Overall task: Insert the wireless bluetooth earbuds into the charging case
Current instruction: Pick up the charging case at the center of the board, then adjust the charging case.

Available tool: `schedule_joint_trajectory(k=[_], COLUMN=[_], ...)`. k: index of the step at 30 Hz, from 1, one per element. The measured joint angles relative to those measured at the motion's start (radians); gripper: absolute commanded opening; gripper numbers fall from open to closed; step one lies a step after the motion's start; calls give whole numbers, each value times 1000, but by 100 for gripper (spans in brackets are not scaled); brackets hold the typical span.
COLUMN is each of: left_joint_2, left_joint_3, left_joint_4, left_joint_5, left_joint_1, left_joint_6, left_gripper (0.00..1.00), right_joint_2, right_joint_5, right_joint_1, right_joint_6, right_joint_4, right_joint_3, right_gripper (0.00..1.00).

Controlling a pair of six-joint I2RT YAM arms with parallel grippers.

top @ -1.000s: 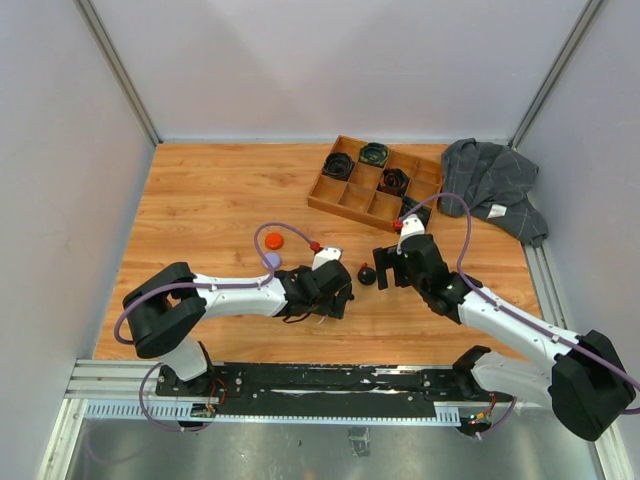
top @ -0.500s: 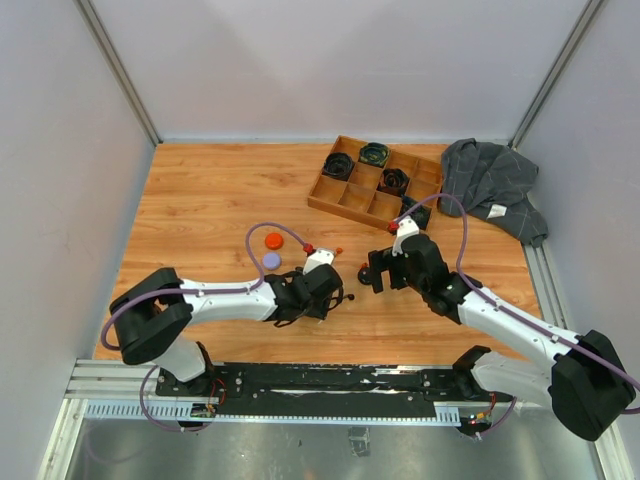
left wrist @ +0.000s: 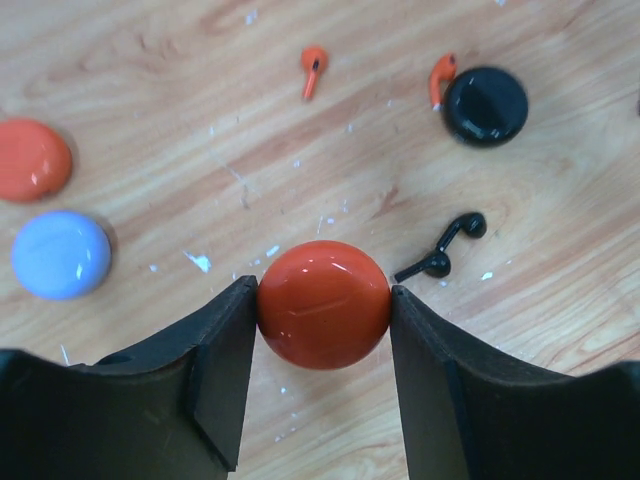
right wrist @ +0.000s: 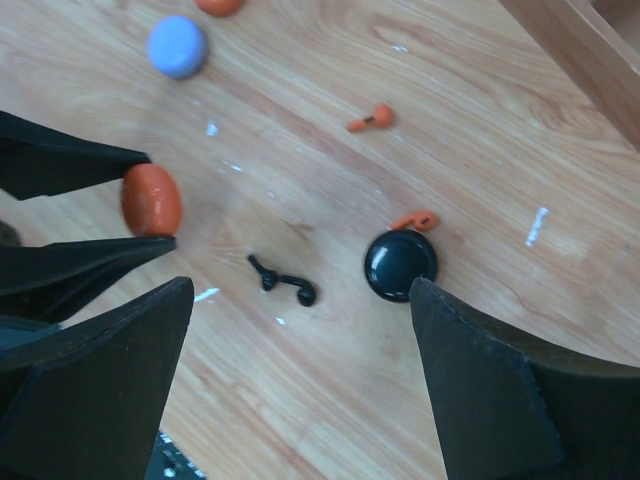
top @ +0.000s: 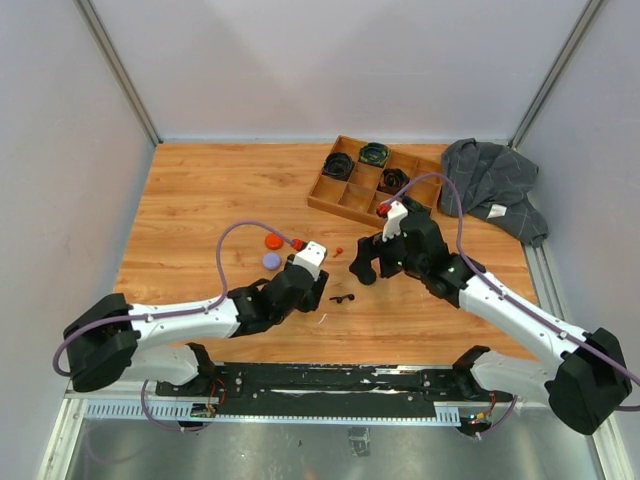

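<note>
My left gripper is shut on a round orange charging case, held well above the wood. Two black earbuds lie side by side just right of it. Farther off are two orange earbuds, the second touching a closed black case. My right gripper hangs open above the black earbuds, with the black case beside its right finger. From above, the left gripper and right gripper face each other, with the black earbuds between them.
A second orange case and a lilac case sit left of the left wrist. A wooden divided tray holding coiled black cables stands at the back, and a grey cloth lies at the back right. Grey walls enclose the table.
The left gripper closed on the orange case and drew back to the left, uncovering the black earbuds. The right gripper shifted slightly away from me and to the left.
</note>
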Motion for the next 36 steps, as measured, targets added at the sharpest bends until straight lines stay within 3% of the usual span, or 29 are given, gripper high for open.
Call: schedule_joint_trajectory(k=[9, 19, 28, 36], left_joint_2=[-199, -298, -299, -299], left_joint_3=[-189, -306, -320, -320], left_joint_4=[343, 637, 760, 785], left_joint_5=[45, 209, 337, 392], left_joint_1=[0, 0, 0, 0], left_joint_6=[281, 543, 658, 683], left_gripper=[47, 49, 50, 50], right_joint_2=[35, 90, 143, 153], right_joint_5=[-182, -295, -349, -393], right_joint_1=[0, 25, 84, 99], right_joint_6=[69, 101, 100, 91], right_joint_4=[-95, -131, -144, -143], right_joint_3=[145, 267, 286, 291], right_gripper=[83, 73, 60, 39])
